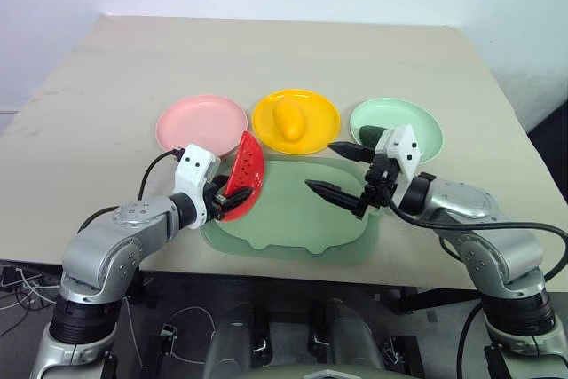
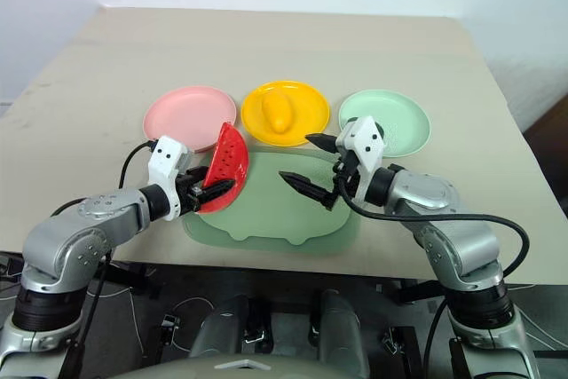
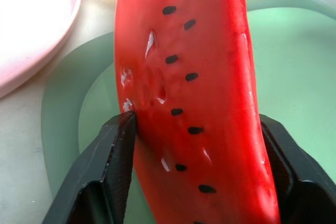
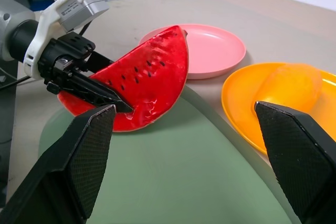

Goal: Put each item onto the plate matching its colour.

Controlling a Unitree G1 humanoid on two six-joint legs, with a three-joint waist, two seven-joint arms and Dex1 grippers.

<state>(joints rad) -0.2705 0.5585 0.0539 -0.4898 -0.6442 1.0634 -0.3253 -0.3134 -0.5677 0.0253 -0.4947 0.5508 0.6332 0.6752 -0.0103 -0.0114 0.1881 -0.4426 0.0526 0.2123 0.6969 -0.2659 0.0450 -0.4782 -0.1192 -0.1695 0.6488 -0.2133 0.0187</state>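
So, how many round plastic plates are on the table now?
3, in a row behind the mat: the round pink plastic plate on the left, the yellow one in the middle, the mint green one on the right.

avocado (image 1: 372, 134) – partly hidden by right gripper (image 1: 338, 170) | watermelon wedge (image 3: 194, 93) – ends cut off

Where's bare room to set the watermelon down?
The pink plate is bare, just behind the watermelon in the left gripper. The mat's middle is free between both grippers. The yellow plate holds the mango; the green plate holds the avocado, with the right gripper crowding it.
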